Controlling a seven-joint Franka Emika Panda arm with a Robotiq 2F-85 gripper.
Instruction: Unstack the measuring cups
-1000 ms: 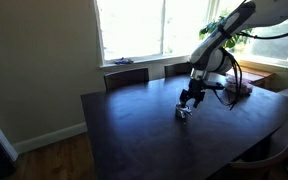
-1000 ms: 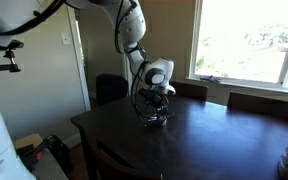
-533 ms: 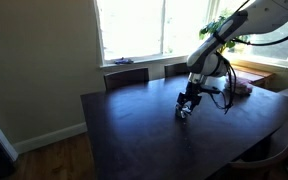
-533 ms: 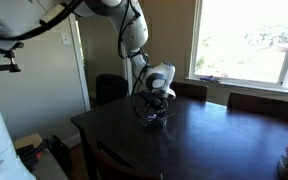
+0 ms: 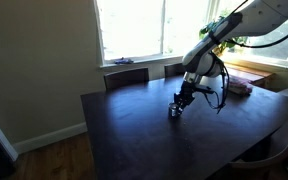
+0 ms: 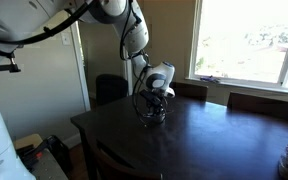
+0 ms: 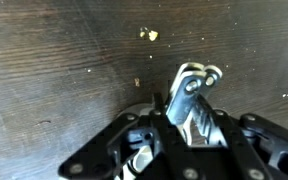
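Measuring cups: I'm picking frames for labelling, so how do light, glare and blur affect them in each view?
In both exterior views the windows are blown out, and against the dark table the measuring cups are only a tiny soft glint under the hand. In the wrist view their handles shine with glare and look slightly blurred.

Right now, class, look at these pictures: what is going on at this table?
A robot arm reaches down to the dark table, its pincer set over the small shiny measuring cups. In the wrist view their handles poke out from the pincer. Whether the grip is tight cannot be told. The cups look nested, not yet unstacked.
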